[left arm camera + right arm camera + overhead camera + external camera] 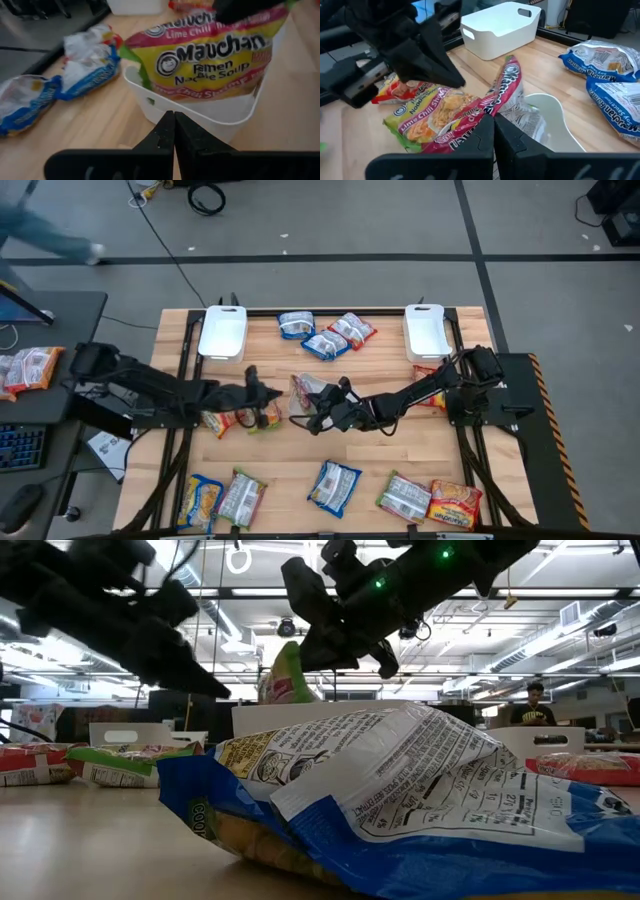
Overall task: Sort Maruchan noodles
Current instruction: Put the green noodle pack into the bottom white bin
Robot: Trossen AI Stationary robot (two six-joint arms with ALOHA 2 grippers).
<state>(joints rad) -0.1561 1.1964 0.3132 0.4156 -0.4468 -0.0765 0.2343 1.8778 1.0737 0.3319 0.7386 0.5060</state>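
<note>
R gripper (322, 412), frame centre, clamped on silvery-green/pink plastic lime-chili Maruchan ramen packet (303, 391), held upright above a white plastic tray (547, 122). L gripper (268, 392) fingers together, empty, just left. Step: mid-sort carry. Next, prob.: lower packet into tray, release.

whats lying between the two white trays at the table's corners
Three noodle packets in a loose cluster, two blue-white and one red-pink. The high view shows them between the left tray and right tray.

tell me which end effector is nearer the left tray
Left. The left end effector sits just below-right of the left tray; the right end effector is farther right, mid-table.
</note>
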